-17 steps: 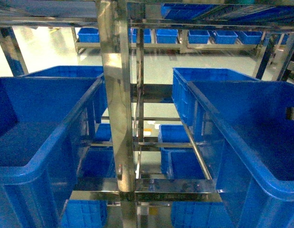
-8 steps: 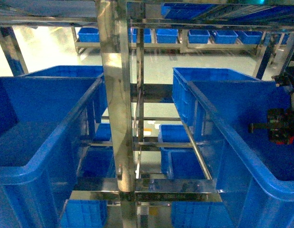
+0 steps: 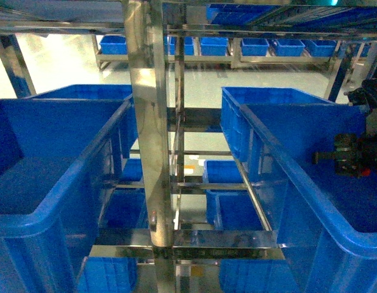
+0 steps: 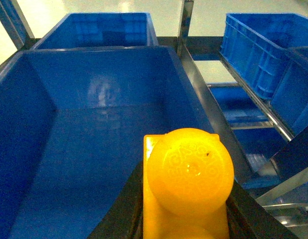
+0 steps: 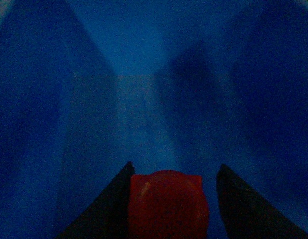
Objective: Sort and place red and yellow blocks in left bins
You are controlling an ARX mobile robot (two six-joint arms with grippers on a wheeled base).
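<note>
Releasing cleanly matters: left tool [image 4: 186, 219] grips the yellow brick [image 4: 188, 179] over the left bin [image 4: 94, 99] (right tool [image 5: 171, 199] clamps the red block [image 5: 167, 201]); open low.

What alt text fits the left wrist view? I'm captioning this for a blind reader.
A yellow studded brick sits between the left tool's dark fingers, above the bare floor of a deep blue bin. More blue bins and metal rack rails lie beyond.
</note>
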